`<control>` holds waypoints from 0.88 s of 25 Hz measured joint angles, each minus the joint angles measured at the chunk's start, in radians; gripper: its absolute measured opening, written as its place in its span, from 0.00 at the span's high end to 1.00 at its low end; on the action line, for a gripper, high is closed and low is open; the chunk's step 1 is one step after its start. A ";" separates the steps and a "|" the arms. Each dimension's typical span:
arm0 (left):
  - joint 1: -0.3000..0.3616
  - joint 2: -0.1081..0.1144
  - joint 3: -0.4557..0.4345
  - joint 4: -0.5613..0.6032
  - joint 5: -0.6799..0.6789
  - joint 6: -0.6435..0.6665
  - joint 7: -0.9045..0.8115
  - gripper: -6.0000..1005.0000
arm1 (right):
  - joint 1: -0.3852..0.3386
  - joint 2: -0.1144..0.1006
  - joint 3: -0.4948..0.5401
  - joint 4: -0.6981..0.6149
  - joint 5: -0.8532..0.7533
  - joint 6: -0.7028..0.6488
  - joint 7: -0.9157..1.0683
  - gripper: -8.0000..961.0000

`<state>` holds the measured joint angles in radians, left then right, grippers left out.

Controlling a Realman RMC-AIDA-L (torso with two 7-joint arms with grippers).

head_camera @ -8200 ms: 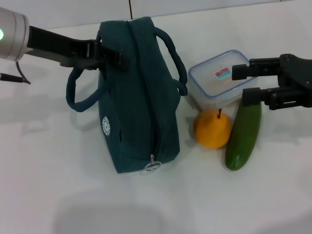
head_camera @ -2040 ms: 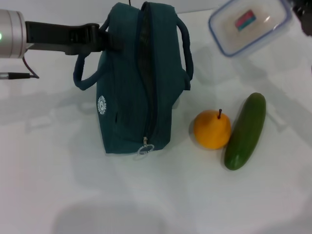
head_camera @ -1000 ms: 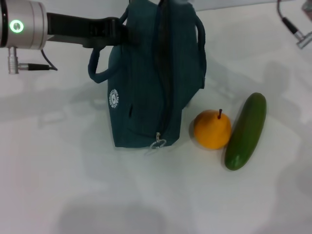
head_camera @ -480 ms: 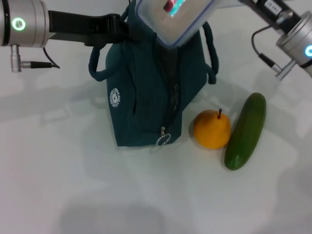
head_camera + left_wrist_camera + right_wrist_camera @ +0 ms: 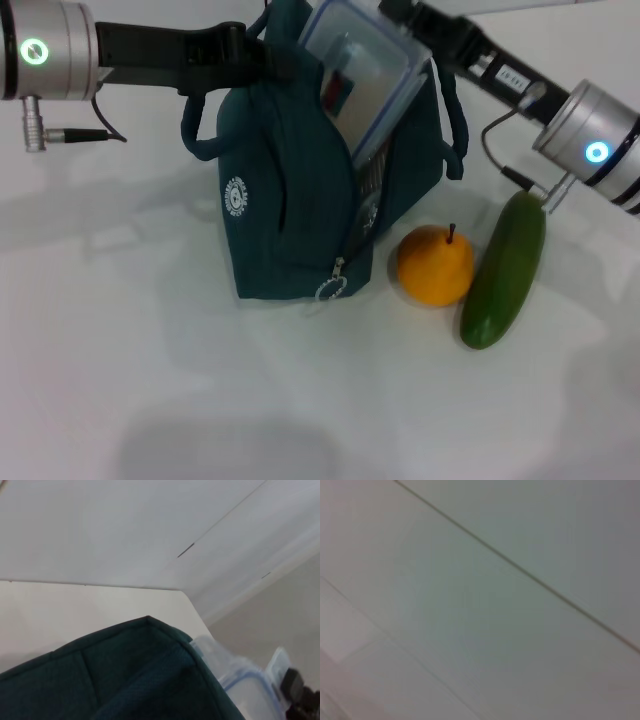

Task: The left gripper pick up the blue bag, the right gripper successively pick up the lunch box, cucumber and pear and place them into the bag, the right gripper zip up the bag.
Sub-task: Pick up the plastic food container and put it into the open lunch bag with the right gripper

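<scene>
The right end effector (image 5: 400, 12) grips the far end of the lunch box (image 5: 362, 80), which tilts steeply with its lower end already inside the open top of the blue bag (image 5: 300, 200). The left end effector (image 5: 255, 58) is clamped on the bag's upper edge by the near handle, holding it upright on the white counter (image 5: 150, 380). Just beside the bag lies the pear (image 5: 435, 263), touching the cucumber (image 5: 505, 270).
</scene>
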<state>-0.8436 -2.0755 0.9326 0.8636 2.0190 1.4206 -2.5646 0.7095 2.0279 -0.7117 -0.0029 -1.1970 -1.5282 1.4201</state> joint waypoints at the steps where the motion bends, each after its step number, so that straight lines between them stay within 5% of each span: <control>1: 0.001 0.000 0.000 0.000 0.000 0.000 0.000 0.95 | 0.005 0.000 -0.003 0.007 -0.006 0.004 0.001 0.85; 11: 0.010 0.000 0.000 0.000 -0.001 0.001 0.005 0.95 | 0.044 0.000 -0.019 0.039 -0.077 0.102 0.011 0.85; 22: 0.002 0.009 0.000 0.000 0.002 -0.007 0.020 0.95 | 0.018 0.000 -0.055 -0.013 -0.103 0.066 0.003 0.84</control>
<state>-0.8412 -2.0668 0.9327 0.8636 2.0209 1.4138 -2.5441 0.7271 2.0278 -0.7664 -0.0156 -1.3004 -1.4624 1.4230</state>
